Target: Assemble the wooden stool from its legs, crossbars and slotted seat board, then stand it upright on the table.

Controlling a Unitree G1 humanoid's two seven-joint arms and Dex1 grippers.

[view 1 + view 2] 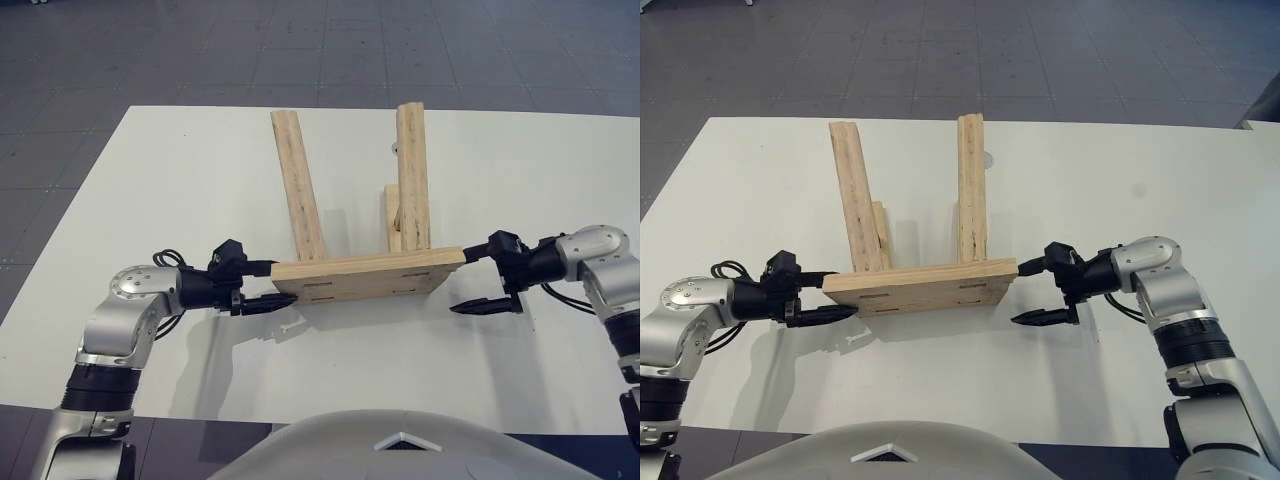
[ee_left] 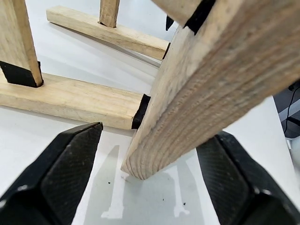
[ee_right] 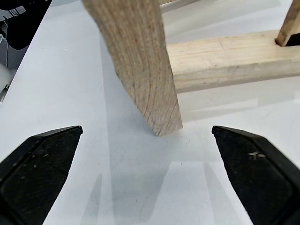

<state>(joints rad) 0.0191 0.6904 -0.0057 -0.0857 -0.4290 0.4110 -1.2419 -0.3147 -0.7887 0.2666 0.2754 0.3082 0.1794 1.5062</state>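
The wooden stool [image 1: 365, 275] is put together and lying on its side on the white table [image 1: 180, 170], seat board on edge nearest the robot, all four legs [image 1: 300, 190] pointing away (a crossbar [image 1: 392, 215] joins each upper leg to the one below). Left gripper [image 1: 280, 283] straddles the board's left end, fingers apart. Right gripper [image 1: 462, 284] sits at the right end, fingers spread wide, not pinching anything.

Lab-like room: white table [image 1: 200, 190], grey tiled floor [image 1: 300, 50].

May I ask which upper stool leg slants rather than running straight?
The left leg; the right leg runs straight back from the seat board.
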